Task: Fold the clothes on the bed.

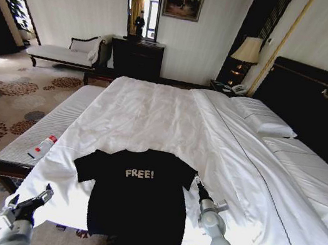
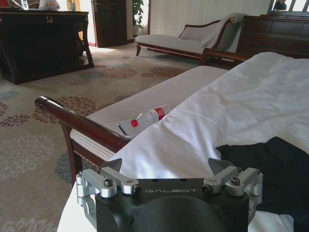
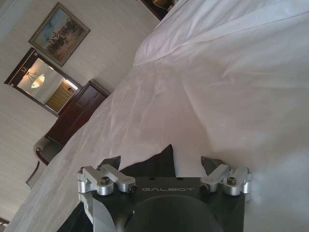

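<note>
The black T-shirt (image 1: 134, 196) lies flat and face up at the foot end of the bed (image 1: 171, 117), its "FREE!" lettering (image 1: 140, 173) reading toward the robot, both short sleeves spread out to the sides, hem hanging toward the bed's near edge. Nothing looks folded yet, so my read is that this is the opening move: taking a sleeve.

The right gripper (image 1: 197, 183) sits right at the shirt's right sleeve tip. In the right wrist view the right gripper (image 3: 161, 163) shows its fingers spread wide, with the black sleeve corner (image 3: 159, 162) lying between them but not pinched. The left gripper (image 1: 43, 193) hangs off the shirt's left side, near the bed's corner and well apart from the fabric; in the left wrist view the left gripper (image 2: 166, 166) is also wide open, with the dark cloth (image 2: 275, 169) lying off to one side.

To do this well, I'd say the right fingers need to go low enough to catch only the black fabric. The white sheet (image 1: 153, 114) beneath is soft and rumpled, and could easily be pinched along with it. A grip at the sleeve's edge, then a carry across the lettering toward the shirt's middle, should give a clean crease. Lift too high and the thin jersey may drag the whole shirt askew.

A plastic bottle (image 1: 41, 146) rests on the striped bench (image 1: 56, 122) beyond the shirt's left sleeve, clear of the work.
</note>
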